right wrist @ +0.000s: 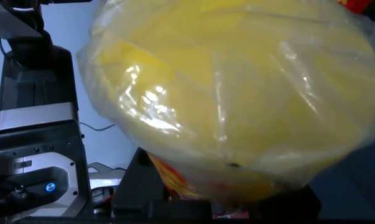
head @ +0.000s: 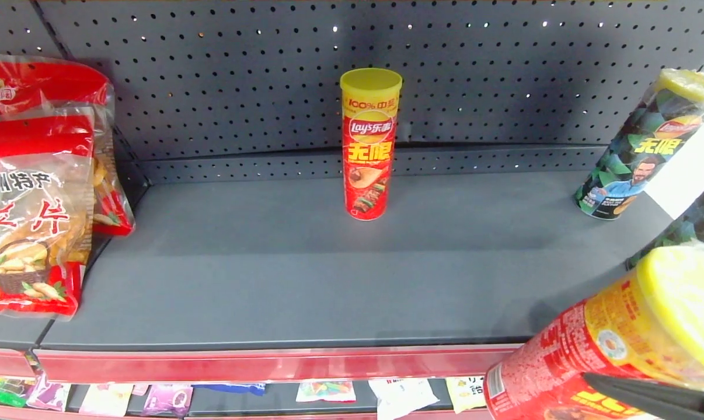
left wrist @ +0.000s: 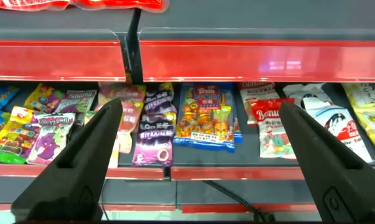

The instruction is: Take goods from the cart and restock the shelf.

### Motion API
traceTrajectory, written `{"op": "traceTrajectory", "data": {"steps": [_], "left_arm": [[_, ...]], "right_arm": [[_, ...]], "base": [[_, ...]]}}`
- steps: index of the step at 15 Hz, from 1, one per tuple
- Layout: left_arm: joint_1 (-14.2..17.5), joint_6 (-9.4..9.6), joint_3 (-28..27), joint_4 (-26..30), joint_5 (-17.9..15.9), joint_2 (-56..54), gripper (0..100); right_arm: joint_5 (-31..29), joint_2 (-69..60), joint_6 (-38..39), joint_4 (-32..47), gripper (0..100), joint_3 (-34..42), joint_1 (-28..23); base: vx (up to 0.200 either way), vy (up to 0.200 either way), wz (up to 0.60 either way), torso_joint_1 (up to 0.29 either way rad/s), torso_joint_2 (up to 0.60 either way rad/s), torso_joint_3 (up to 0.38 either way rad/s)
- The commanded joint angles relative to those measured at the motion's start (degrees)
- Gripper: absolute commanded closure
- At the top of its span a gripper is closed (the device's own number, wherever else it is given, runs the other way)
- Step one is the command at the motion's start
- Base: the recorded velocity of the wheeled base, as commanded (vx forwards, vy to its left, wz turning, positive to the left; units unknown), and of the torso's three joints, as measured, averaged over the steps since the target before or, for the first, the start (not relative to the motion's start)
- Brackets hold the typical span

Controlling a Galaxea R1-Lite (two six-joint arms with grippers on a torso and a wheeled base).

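While in right tool, tilted red can near shelf.

**Fig. Arrangement of goods on and before the shelf.**
One upright chip can stands on the shelf board, at centre and towards the rear, just before the pegboard back panel. Snack bags stand one behind another in the adjoining bay to the left, well apart from it. A wrapped can leans at the board's right end, near the back. The held chip can sits tilted in the right gripper, before the board's front right corner. Small packets lie on the lower shelf beneath, with the left gripper before them.
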Motion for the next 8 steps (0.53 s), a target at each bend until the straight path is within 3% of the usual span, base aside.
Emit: {"op": "traceTrajectory", "data": {"steps": [1,4,7,8], "left_arm": [[-0.01,-0.04,0.01,-0.01,0.00,0.07,0],[-0.01,-0.13,0.01,-0.01,0.00,0.07,0],[-0.01,-0.04,0.01,-0.01,0.00,0.07,0],[-0.01,-0.13,0.01,-0.01,0.00,-0.02,0]], "right_arm": [[-0.04,0.10,-0.03,-0.01,100,-0.02,0.04],[-0.04,-0.08,-0.03,-0.01,100,0.24,0.04],[-0.04,-0.26,-0.03,-0.01,100,0.60,0.04],[-0.04,-0.26,-0.03,-0.01,100,0.68,0.04]], "base": [[0.000,0.000,0.00,0.000,0.00,0.000],[0.000,0.000,0.00,0.000,0.00,0.000],[0.200,0.000,0.00,0.002,0.00,0.004],[0.000,0.000,0.00,0.000,0.00,0.000]]}}
